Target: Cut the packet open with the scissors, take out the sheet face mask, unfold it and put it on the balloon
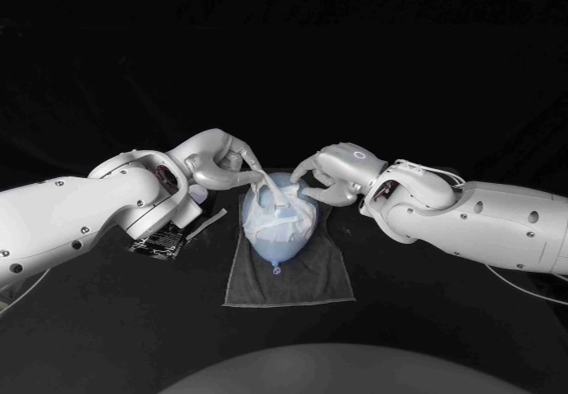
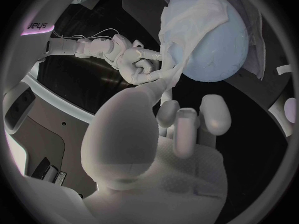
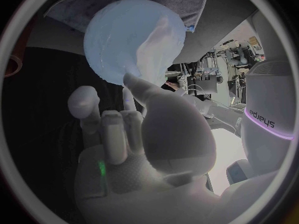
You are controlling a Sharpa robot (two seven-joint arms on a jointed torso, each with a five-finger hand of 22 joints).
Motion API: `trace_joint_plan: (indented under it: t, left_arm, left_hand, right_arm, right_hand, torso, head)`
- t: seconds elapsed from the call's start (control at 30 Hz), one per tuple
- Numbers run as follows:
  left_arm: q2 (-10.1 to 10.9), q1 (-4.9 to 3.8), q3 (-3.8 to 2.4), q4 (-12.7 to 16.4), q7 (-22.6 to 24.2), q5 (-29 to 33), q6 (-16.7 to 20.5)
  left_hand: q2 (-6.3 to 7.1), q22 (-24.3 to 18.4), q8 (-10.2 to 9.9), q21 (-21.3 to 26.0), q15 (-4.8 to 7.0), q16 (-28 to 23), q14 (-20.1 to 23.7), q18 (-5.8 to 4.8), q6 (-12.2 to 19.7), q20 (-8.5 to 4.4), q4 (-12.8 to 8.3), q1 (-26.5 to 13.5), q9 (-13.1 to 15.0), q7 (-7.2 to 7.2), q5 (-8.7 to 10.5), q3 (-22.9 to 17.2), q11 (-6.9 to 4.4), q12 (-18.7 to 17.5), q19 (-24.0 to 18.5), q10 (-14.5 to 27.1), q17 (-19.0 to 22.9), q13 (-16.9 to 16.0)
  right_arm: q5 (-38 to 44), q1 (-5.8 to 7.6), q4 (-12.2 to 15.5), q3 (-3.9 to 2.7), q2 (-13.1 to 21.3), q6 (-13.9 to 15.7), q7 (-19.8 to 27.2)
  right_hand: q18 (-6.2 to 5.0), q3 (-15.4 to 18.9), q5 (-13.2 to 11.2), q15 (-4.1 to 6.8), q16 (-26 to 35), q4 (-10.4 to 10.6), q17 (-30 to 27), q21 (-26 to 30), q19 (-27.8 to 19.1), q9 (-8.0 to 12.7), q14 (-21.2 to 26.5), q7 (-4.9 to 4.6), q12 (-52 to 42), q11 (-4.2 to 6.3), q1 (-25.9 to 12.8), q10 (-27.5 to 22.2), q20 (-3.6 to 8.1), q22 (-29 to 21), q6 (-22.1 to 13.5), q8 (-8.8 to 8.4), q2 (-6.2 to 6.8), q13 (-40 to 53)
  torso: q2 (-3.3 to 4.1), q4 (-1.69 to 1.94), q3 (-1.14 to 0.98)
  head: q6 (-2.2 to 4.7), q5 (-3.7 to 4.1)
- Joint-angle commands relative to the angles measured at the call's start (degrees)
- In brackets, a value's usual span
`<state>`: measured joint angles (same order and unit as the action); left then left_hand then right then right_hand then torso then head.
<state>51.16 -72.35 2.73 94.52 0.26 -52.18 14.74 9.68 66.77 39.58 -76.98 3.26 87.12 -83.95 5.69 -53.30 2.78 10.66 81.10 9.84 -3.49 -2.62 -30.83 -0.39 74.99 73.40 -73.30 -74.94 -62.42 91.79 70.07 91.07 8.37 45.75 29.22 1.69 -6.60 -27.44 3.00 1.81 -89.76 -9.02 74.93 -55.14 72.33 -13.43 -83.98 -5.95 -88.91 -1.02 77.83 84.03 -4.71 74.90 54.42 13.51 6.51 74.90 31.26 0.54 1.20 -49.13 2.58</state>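
Note:
A pale blue balloon (image 1: pixel 281 230) (image 2: pixel 215 45) (image 3: pixel 115 40) lies on a grey towel (image 1: pixel 310 283) in the middle of the table. The white sheet mask (image 1: pixel 275 203) (image 2: pixel 190 22) (image 3: pixel 157 40) is draped, crumpled, over the balloon's far half. My left hand (image 1: pixel 225 167) (image 2: pixel 156 134) reaches in from the left and pinches the mask's far edge. My right hand (image 1: pixel 328 172) (image 2: pixel 138 62) (image 3: pixel 124 134) comes from the right and touches the balloon close beside it, while my left hand lifts a strip of mask off the balloon.
The towel (image 2: pixel 256 55) (image 3: pixel 124 0) spreads toward me past the balloon's knot (image 1: pixel 276 267). A pale strip (image 1: pixel 211 222) and a small pale object (image 1: pixel 198 194) lie on the black table to the left of the towel, under my left arm.

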Motion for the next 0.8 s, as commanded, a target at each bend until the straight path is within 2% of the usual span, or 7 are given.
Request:
trace_joint_plan:
  t: [0.03, 0.3, 0.43, 0.5, 0.57, 0.67, 0.8]
  left_arm:
    - [-0.1, -0.10, -0.05, 0.1, -0.1, 0.1, -0.9]
    - [-0.1, -0.10, -0.05, 0.1, -0.2, 0.1, -1.2]
    - [-0.1, -0.10, -0.05, 0.1, -0.3, 0.1, -1.3]
    - [-0.1, -0.10, -0.05, 0.1, -0.3, 0.1, -1.4]
    - [-0.1, -0.10, -0.05, 0.1, -0.3, 0.1, -1.4]
    - [-0.1, -0.10, -0.05, 0.1, -0.4, 0.1, -1.5]
    - [0.0, -0.10, -0.05, 0.1, -0.5, 0.1, -1.6]
  left_hand:
    - [0.16, 0.1, 0.2, -0.3, 0.40, 0.3, -3.5, -0.34, -0.2, 0.01, -0.2, 0.0, 5.7, 0.15, -0.17, -0.1, -0.14, 0.4, 0.5, -0.3, -7.2, -0.1]
    - [0.16, 0.1, 0.2, -0.3, 0.40, 0.3, -3.5, -0.34, -0.2, 0.01, -0.2, 0.0, 5.7, 0.15, -0.17, -0.1, -0.14, 0.4, 0.5, -0.3, -7.2, -0.1]
    - [0.16, 0.1, 0.2, -0.3, 0.40, 0.3, -3.5, -0.34, -0.2, 0.01, -0.2, 0.0, 5.7, 0.15, -0.17, -0.1, -0.14, 0.4, 0.5, -0.3, -7.2, -0.1]
    - [0.16, 0.1, 0.2, -0.3, 0.40, 0.3, -3.5, -0.34, -0.2, 0.01, -0.2, 0.0, 5.7, 0.15, -0.17, -0.1, -0.14, 0.4, 0.5, -0.3, -7.2, -0.1]
    - [0.17, 0.1, 0.2, -0.3, 0.42, 0.3, -3.5, -0.35, -0.2, -0.02, -0.2, 0.1, 5.7, 0.14, -0.17, -0.2, -0.14, 0.4, 0.6, -0.3, -7.2, -0.2]
    - [0.17, 0.1, 0.2, -0.3, 0.42, 0.3, -3.5, -0.35, -0.2, -0.02, -0.2, 0.1, 5.7, 0.14, -0.17, -0.2, -0.14, 0.4, 0.6, -0.3, -7.2, -0.2]
    - [0.16, 0.1, 0.2, -0.4, 0.42, 0.3, -3.5, -0.35, -0.2, -0.04, -0.2, 0.1, 5.7, 0.13, -0.17, -0.2, -0.14, 0.3, 0.6, -0.2, -7.1, 0.0]
  right_arm:
    - [2.0, -0.01, -0.3, -0.01, -0.4, -1.6, 0.8]
    - [2.2, -0.01, -0.5, 0.00, -1.4, -1.5, 1.1]
    - [2.2, -0.01, -0.8, 0.00, -1.7, -1.8, 1.1]
    - [2.2, -0.01, -1.0, 0.00, -1.7, -1.8, 1.1]
    - [2.1, -0.01, -1.1, 0.00, -1.8, -1.8, 1.3]
    - [2.1, -0.01, -1.1, 0.01, -1.9, -1.9, 1.5]
    - [2.3, -0.01, -1.2, 0.01, -1.9, -2.1, 1.5]
  right_hand:
    - [-0.32, 0.0, -0.2, 0.51, -0.2, -0.4, 14.8, -0.1, 0.1, 0.1, -5.9, 0.34, -0.2, 0.48, 0.1, 5.2, 0.47, 6.0, -0.1, -0.29, 0.47, 14.2]
    - [-0.26, -0.1, -0.2, 0.58, -0.2, -0.3, 15.0, -0.4, 0.2, 0.0, -6.0, 0.35, -0.4, 0.52, 0.1, 5.4, 0.55, 6.1, 0.2, -0.24, 0.28, 14.4]
    - [-0.20, 0.0, -0.2, 0.60, -0.2, 0.3, 15.1, -0.5, 0.3, -0.2, -6.0, 0.18, -0.4, 0.41, -0.8, 5.4, 0.69, 6.1, 1.8, 0.24, -0.34, 14.4]
    - [-0.10, 0.2, -0.2, 0.21, -0.2, 1.1, 15.1, -0.6, 0.3, -0.5, -6.0, 0.05, -0.4, -0.25, -1.6, 5.4, 0.56, 6.1, 3.6, 0.91, -1.11, 14.4]
    - [-0.01, 0.4, -0.2, -0.15, -0.2, 2.2, 15.1, -0.7, 0.4, -0.8, -6.0, 0.09, -0.5, -0.49, -2.4, 5.5, 0.29, 6.1, 5.4, 1.67, -2.22, 14.5]
    - [-0.02, 1.0, -0.2, -0.09, -0.2, 3.9, 15.1, -1.0, 0.6, -1.4, -6.0, 0.67, -0.7, -0.22, -3.3, 5.6, 0.16, 6.1, 7.4, 2.82, -3.82, 14.7]
    - [-0.10, 2.1, -0.2, 0.39, -0.2, 5.0, 15.1, -1.0, 0.6, -2.2, -6.0, 1.56, -0.8, 0.47, -3.5, 5.7, 0.36, 6.1, 8.2, 4.00, -4.47, 14.8]
  torso:
    - [0.00, 0.03, -0.01]
    - [0.00, 0.03, 0.00]
    - [-0.01, -0.02, 0.00]
    - [0.00, -0.01, 0.00]
    - [0.00, 0.00, -0.03]
    - [-0.04, 0.00, -0.05]
    - [-0.04, -0.02, -0.02]
  head:
    - [0.03, 0.00]
    - [-0.06, -0.01]
    - [-0.12, -0.07]
    - [-0.13, -0.07]
    - [-0.18, -0.16]
    - [-0.17, -0.19]
    - [-0.23, -0.23]
